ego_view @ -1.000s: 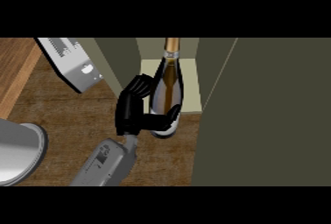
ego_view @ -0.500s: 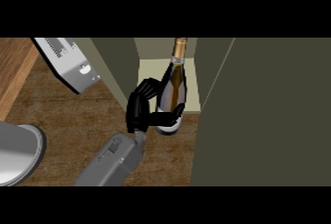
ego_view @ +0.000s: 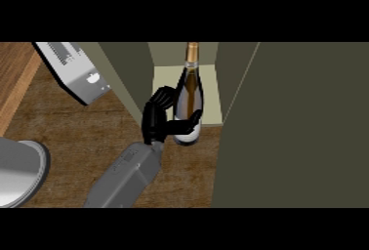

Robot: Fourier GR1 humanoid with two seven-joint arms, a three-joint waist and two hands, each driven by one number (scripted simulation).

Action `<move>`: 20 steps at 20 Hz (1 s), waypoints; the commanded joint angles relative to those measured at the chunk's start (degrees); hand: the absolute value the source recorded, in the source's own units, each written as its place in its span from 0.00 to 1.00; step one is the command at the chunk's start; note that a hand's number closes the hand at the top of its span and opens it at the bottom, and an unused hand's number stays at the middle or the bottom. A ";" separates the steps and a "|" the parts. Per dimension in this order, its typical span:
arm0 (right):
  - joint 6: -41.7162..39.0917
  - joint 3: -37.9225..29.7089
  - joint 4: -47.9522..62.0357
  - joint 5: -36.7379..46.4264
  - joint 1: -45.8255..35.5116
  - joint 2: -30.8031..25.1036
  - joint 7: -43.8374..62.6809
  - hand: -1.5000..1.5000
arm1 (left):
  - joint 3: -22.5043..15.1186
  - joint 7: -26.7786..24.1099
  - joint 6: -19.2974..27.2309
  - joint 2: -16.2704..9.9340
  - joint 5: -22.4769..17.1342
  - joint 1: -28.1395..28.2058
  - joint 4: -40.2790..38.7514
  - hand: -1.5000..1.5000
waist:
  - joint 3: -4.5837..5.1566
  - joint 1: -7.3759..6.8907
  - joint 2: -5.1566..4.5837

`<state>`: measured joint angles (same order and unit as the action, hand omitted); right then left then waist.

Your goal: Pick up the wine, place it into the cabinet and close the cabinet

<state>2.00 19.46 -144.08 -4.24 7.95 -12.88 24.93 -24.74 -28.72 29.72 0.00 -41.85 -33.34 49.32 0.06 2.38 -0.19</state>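
Note:
A dark wine bottle with a gold neck and a pale label is held nearly upright at the mouth of the cabinet, its base still short of the pale inner floor. My left hand is against the bottle's left side. Its thumb curls across the bottle's lower front and its fingers reach up along the left flank, so it is shut on the bottle. The bottle's base is partly hidden by the hand. The cabinet door is open, a wide olive panel filling the right of the view. My right hand does not show.
A grey plate lies at the lower left on the brown counter. A grey appliance sits at the upper left, close to the cabinet's left wall.
My left hand has carried the bottle farther into the cabinet opening, and the bottle has tipped more upright. The forearm has followed it forward.

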 commanded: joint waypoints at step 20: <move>-2.69 -1.13 -9.08 -5.22 5.44 1.57 1.49 0.00 | 10.17 1.39 -3.30 -0.83 -7.04 -23.58 -24.03 1.00 | -0.04 0.10 -0.21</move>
<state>-1.05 17.41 -143.73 -5.02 10.53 -11.60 22.62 -17.38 -28.25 27.19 -0.11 -48.66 -52.01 29.25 0.03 2.40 -0.41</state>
